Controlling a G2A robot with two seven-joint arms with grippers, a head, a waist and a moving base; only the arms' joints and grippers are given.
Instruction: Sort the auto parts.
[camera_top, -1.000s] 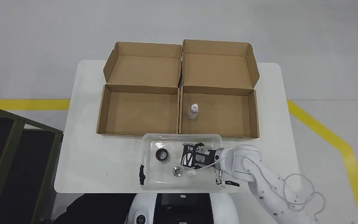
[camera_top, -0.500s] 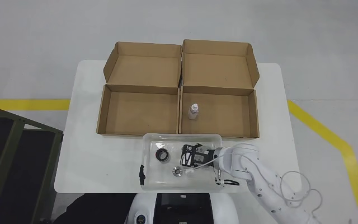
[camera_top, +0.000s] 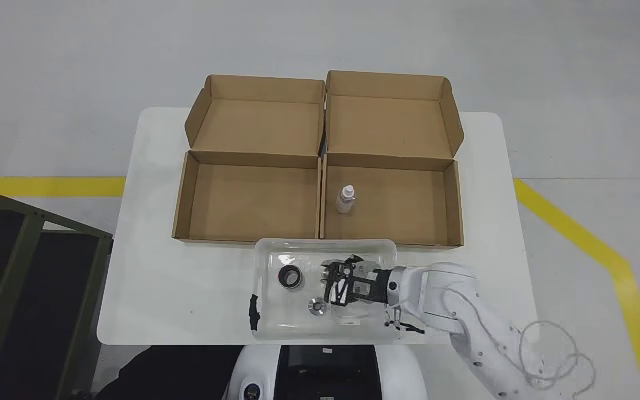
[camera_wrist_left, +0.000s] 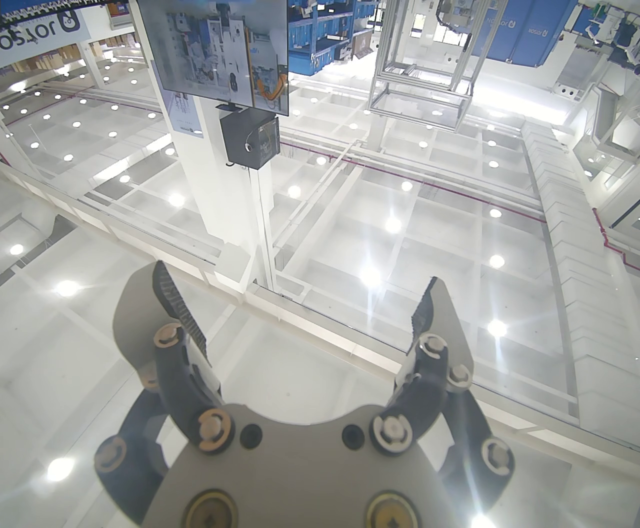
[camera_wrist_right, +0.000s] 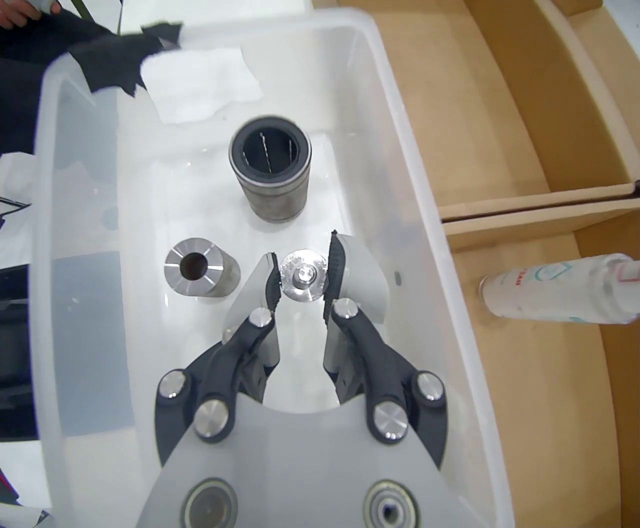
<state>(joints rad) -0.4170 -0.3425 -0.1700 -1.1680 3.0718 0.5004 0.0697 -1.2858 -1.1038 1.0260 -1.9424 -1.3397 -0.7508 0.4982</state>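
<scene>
1. the right gripper (camera_wrist_right: 302, 272) reaches down into the clear bin (camera_wrist_right: 415, 165), its fingers drawn in close and pressed against both sides of a small metal disc (camera_wrist_right: 303, 275). whether the disc is off the bin floor cannot be told.
2. from the top view the disc lies hidden beneath that gripper.
3. the left gripper (camera_wrist_left: 296, 277) points up at the ceiling (camera_wrist_left: 450, 210), its fingers spread wide with nothing between them.
4. a bearing (camera_wrist_right: 270, 170) with dark ends stands upright in the bin, beyond the disc, and a steel sleeve (camera_wrist_right: 200, 267) with a bored hole stands just beside the gripper.
5. a white bottle (camera_wrist_right: 555, 295) stands in the right box (camera_top: 390, 205), with its cap end cut off at the edge of the right wrist view. the left box (camera_top: 247, 200) touches the right one side by side.
6. dark cloth and something white sit past the bin's far end, too unclear to name.
7. the bin and boxes rest on a white table (camera_top: 160, 260). the floor (camera_top: 100, 60) is grey with a yellow line (camera_top: 60, 186).
8. the ceiling is a white grid dotted with round lights, with a column (camera_wrist_left: 220, 200) rising to it.
</scene>
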